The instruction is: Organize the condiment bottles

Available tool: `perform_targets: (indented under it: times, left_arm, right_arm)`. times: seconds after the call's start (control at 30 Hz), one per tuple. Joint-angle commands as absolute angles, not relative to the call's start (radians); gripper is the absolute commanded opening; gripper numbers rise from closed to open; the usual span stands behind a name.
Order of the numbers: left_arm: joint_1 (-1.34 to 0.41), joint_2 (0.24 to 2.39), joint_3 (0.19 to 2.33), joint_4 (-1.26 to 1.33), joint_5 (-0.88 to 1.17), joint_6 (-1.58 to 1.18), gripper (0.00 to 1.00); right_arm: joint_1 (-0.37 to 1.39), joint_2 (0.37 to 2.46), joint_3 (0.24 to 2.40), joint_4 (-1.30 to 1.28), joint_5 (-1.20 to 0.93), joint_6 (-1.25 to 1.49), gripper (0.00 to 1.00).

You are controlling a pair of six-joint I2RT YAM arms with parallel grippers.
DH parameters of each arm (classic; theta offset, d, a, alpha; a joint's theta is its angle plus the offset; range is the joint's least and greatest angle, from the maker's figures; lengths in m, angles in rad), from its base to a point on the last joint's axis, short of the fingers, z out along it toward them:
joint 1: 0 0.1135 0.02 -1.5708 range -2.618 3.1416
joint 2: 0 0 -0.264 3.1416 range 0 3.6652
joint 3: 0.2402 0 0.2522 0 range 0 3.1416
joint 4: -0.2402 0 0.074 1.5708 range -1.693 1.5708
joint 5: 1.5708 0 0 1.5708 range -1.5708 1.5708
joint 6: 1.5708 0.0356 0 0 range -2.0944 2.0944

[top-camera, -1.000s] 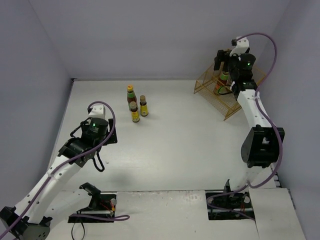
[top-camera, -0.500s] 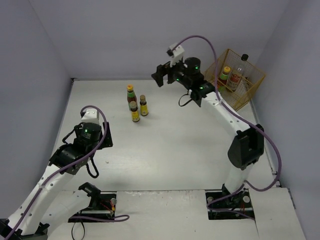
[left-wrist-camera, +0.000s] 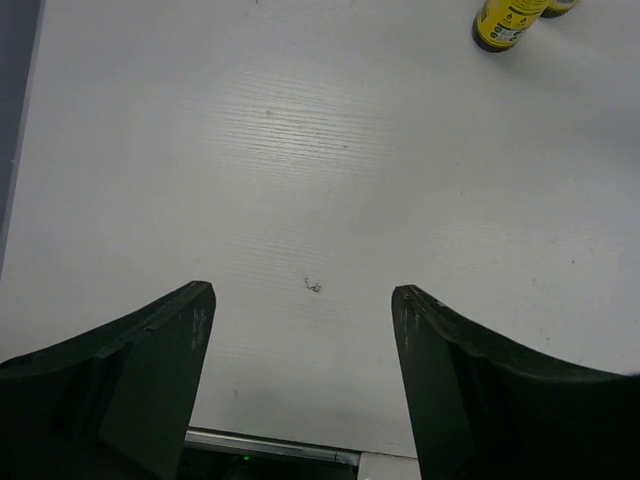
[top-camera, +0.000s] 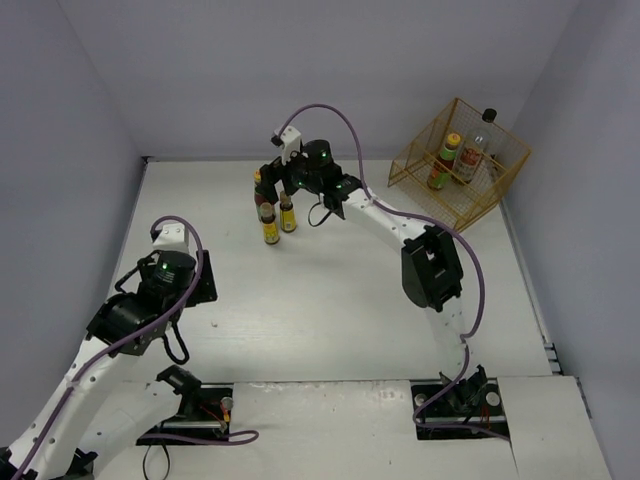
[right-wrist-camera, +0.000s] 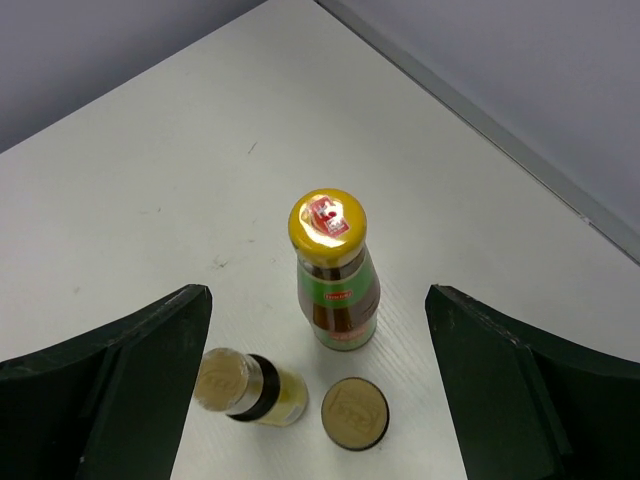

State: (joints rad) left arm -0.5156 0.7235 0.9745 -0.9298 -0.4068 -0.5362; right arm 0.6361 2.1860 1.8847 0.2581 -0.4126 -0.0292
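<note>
Three condiment bottles stand together at the back middle of the table: a dark red yellow-capped one (right-wrist-camera: 337, 283) and two short brown yellow-labelled ones (right-wrist-camera: 247, 387) (right-wrist-camera: 355, 412), which also show in the top view (top-camera: 270, 230) (top-camera: 288, 217). My right gripper (top-camera: 272, 186) (right-wrist-camera: 318, 296) is open and empty. It hovers above this group with the red bottle between its fingers, not touching. The other yellow-capped bottle (top-camera: 443, 160) and the clear black-capped bottle (top-camera: 474, 152) stand in the wire basket (top-camera: 412, 163). My left gripper (top-camera: 203, 284) (left-wrist-camera: 302, 292) is open and empty over bare table at the near left.
The gold wire basket sits in the back right corner, close to the walls. Grey walls close off the back and both sides of the white table (top-camera: 330, 290). The left wrist view catches parts of two short bottles (left-wrist-camera: 508, 22) at its top right edge.
My right arm has swung left from the basket to above the three standing bottles. My left arm has drawn back toward the near left. The bottles have not moved.
</note>
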Motion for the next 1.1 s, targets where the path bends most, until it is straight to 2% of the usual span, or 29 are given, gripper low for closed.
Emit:
perform_targets:
  times: [0.0, 0.2, 0.47, 0.73, 0.87, 1.07]
  left_arm:
    - [-0.509, 0.721, 1.043, -0.957, -0.446, -0.563, 0.71]
    - [-0.509, 0.713, 1.052, -0.974, -0.457, -0.578, 0.71]
    - [-0.509, 0.71, 1.055, -0.988, -0.468, -0.581, 0.71]
    - [-0.509, 0.707, 1.057, -0.991, -0.469, -0.589, 0.71]
    - [-0.509, 0.704, 1.057, -0.994, -0.471, -0.589, 0.71]
    - [-0.509, 0.695, 1.054, -0.997, -0.477, -0.591, 0.71]
  right_arm:
    - [0.646, 2.193, 1.988, 0.365, -0.436, -0.021, 0.93]
    - [0.655, 2.272, 2.046, 0.39, -0.42, -0.012, 0.91]
    - [0.666, 2.344, 2.112, 0.402, -0.385, -0.008, 0.82]
    - [0.667, 2.404, 2.186, 0.397, -0.357, 0.0, 0.67]
    - [0.667, 2.436, 2.224, 0.376, -0.36, 0.0, 0.54]
    - [0.669, 2.454, 2.25, 0.353, -0.365, 0.005, 0.54]
